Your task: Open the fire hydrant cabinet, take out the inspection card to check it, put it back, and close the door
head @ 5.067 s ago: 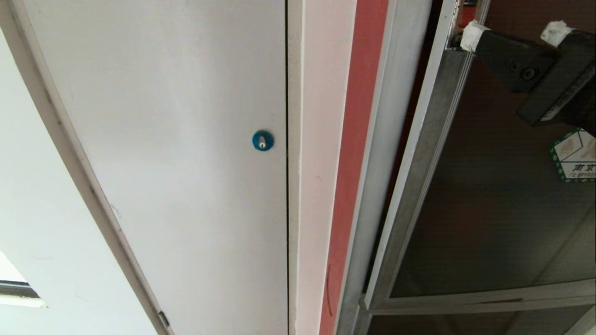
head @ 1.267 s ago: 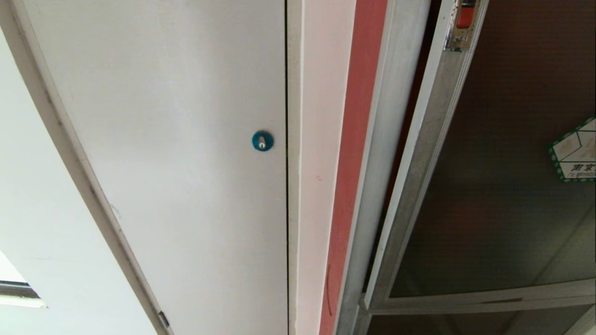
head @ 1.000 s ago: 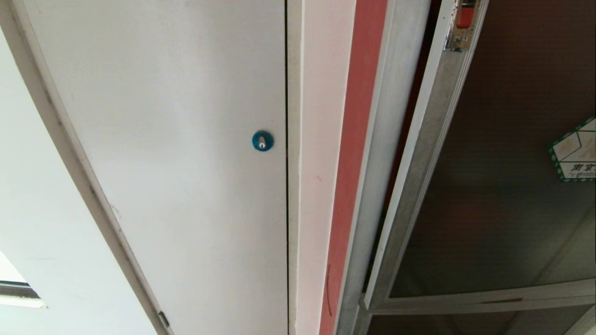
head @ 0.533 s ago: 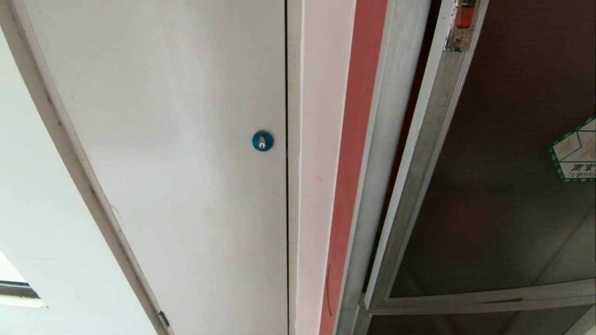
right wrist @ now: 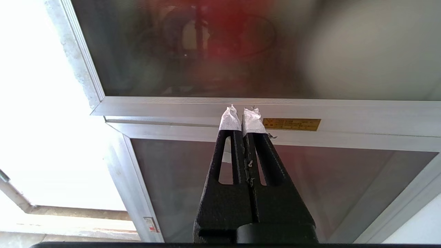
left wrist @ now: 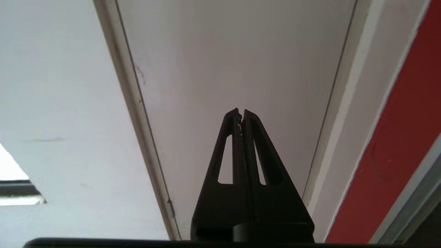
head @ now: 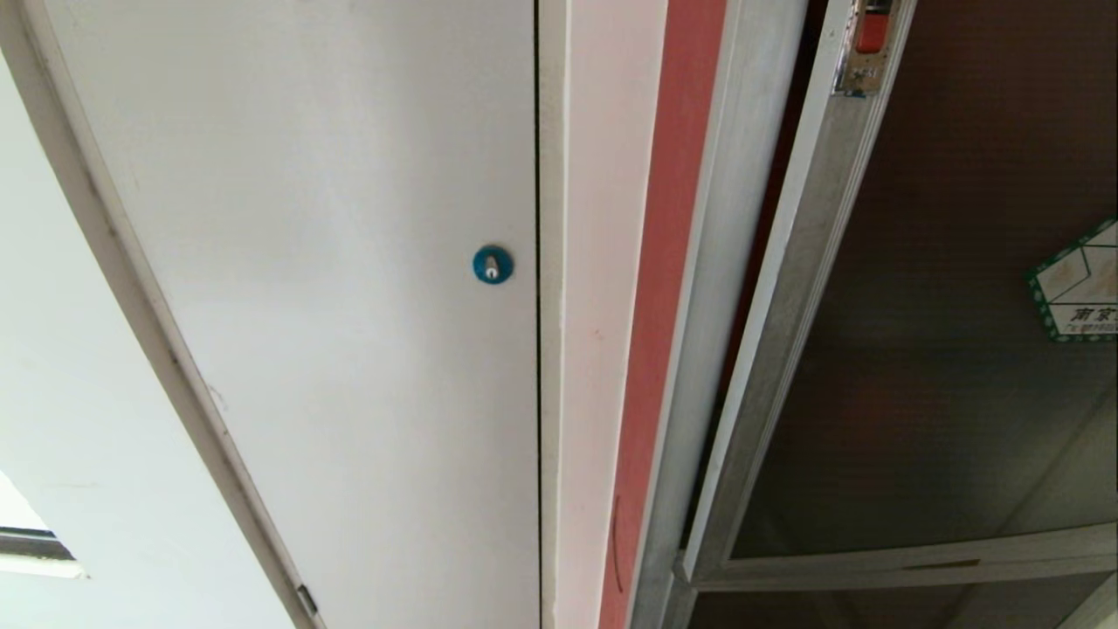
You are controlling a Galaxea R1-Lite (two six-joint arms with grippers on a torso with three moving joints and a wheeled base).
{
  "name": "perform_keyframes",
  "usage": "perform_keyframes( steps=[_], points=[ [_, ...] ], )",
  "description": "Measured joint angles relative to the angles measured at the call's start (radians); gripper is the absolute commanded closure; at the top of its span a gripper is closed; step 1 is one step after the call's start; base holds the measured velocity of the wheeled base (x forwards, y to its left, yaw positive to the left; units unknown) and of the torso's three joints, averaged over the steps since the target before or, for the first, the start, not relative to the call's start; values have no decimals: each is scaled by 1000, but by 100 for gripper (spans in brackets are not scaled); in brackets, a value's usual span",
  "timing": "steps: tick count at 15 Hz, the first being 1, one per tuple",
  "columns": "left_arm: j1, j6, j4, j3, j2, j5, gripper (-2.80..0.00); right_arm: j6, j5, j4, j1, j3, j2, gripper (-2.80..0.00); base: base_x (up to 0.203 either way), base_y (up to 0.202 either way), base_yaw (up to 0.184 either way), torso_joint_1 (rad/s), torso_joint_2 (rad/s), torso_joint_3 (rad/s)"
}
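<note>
The fire hydrant cabinet [head: 729, 262] shows its silver frame and a red strip at the right of the head view. Its door [head: 943, 393], dark glass in a silver frame, stands slightly ajar, with a dark gap along its latch edge. A small red latch [head: 871, 33] sits near that edge, and a green-bordered sticker [head: 1079, 288] is on the glass. My right gripper [right wrist: 242, 112] is shut and empty, its white-taped tips pointing at the door's bottom rail [right wrist: 361, 110]. My left gripper [left wrist: 241, 111] is shut and empty, facing the white-grey panel. The inspection card is hidden.
A white-grey door [head: 332, 262] with a blue round lock [head: 493, 264] fills the left of the head view. Below the cabinet door sits a smaller dark glass panel [right wrist: 344, 179]. A red blur of the hose reel [right wrist: 227, 34] shows through the glass. Neither arm is in the head view.
Five seconds ago my right gripper was up by the red latch in the head view; it has left that view. Over the last second nothing visibly moves.
</note>
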Motion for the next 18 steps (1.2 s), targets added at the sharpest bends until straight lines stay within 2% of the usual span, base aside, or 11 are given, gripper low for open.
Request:
perform_keyframes(
  steps=[4,11,13,18],
  points=[
    [-13,-2,-4,-175,174,-78,0,0,0,0,0,0,0,0,0,0,0,0,0,0],
    [-61,-61,-4,-567,600,-421,0,0,0,0,0,0,0,0,0,0,0,0,0,0],
    [-148,-66,-4,-646,693,-494,0,0,0,0,0,0,0,0,0,0,0,0,0,0],
    [-401,-68,-5,-776,878,-515,0,0,0,0,0,0,0,0,0,0,0,0,0,0]
  ],
)
